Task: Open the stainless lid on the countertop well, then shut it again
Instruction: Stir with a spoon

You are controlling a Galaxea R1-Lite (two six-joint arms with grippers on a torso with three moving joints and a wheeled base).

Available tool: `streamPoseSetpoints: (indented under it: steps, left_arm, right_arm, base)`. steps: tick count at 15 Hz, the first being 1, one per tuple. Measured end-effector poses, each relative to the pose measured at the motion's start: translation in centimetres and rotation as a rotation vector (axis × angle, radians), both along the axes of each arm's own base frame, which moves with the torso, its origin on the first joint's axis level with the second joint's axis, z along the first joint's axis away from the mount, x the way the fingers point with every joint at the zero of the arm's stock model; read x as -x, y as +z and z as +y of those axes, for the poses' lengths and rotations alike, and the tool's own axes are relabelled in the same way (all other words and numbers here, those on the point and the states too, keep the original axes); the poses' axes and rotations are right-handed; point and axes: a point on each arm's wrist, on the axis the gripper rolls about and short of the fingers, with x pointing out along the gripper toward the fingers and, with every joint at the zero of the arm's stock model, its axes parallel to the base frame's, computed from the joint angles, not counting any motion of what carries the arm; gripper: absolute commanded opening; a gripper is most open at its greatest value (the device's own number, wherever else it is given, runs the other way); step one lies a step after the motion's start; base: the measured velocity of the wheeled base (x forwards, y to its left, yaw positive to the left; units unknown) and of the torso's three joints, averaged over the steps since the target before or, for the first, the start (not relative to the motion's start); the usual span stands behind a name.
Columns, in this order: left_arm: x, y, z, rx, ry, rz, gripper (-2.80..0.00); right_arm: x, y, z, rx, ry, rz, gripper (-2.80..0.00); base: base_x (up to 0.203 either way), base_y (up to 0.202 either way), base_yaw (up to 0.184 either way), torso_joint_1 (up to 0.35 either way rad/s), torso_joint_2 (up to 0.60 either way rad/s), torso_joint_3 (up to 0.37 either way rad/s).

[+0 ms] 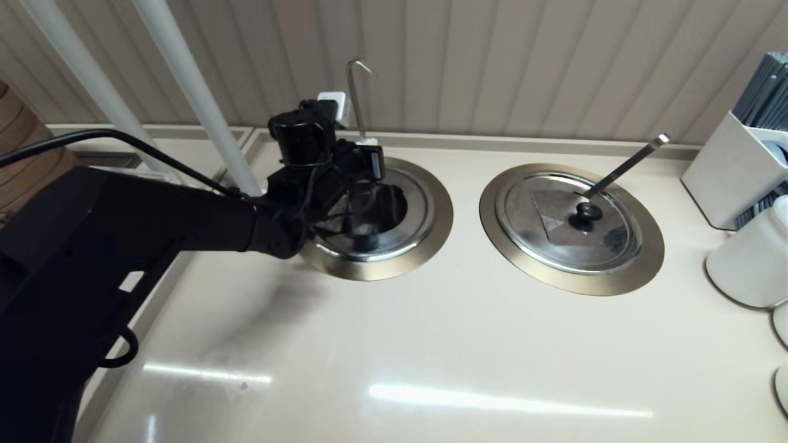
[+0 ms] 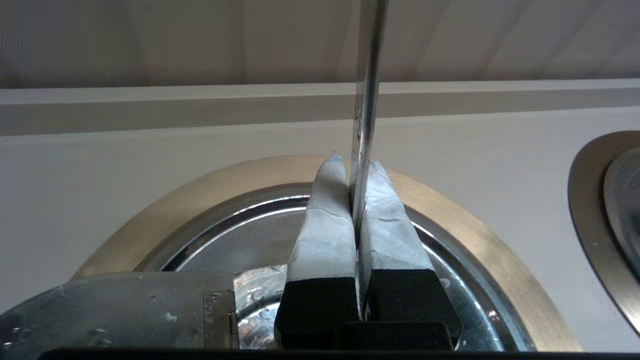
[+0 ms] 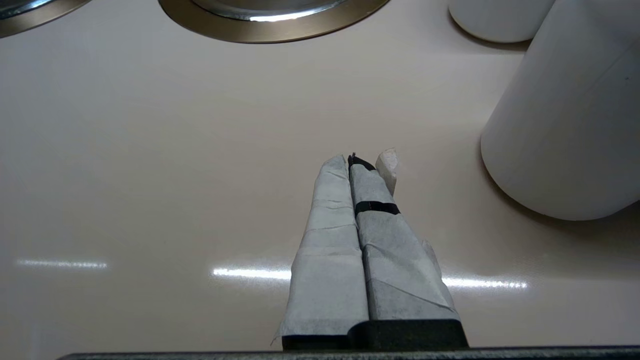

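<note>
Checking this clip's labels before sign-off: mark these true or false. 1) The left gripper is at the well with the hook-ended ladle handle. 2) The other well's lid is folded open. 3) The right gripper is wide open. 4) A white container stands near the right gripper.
1) True: the left gripper is over the countertop well, by the hook-ended ladle handle.
2) False: the twin lid lies flat and shut.
3) False: the right gripper is shut, above bare countertop.
4) True: the white container is beside it.
</note>
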Motion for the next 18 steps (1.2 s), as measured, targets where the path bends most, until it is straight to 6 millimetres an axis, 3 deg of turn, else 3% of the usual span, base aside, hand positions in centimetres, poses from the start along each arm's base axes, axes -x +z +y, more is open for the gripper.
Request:
streamPoseSetpoints:
  steps: [4, 11, 18]
  left_arm:
    - [0.8, 1.4, 0.5, 0.013, 0.003, -0.024, -2.80]
    - [0.8, 1.7, 0.5, 0.045, 0.018, -0.050, -2.80]
    - [1.0, 1.0, -1.3, 0.155, -0.014, -0.052, -2.80]
  right_arm:
    - [0.0, 0.0, 0.0, 0.000, -0.001, 0.000, -2.80]
    - [0.0, 0.0, 0.0, 0.000, -0.001, 0.000, -2.80]
    - [0.0, 0.0, 0.0, 0.000, 0.000, 0.000, -2.80]
  base:
    - [0.000, 0.000, 0.000, 0.000, 0.00, 0.000]
    - [0.000, 0.000, 0.000, 0.000, 0.00, 0.000]
    - [0.000, 0.000, 0.000, 0.000, 0.00, 0.000]
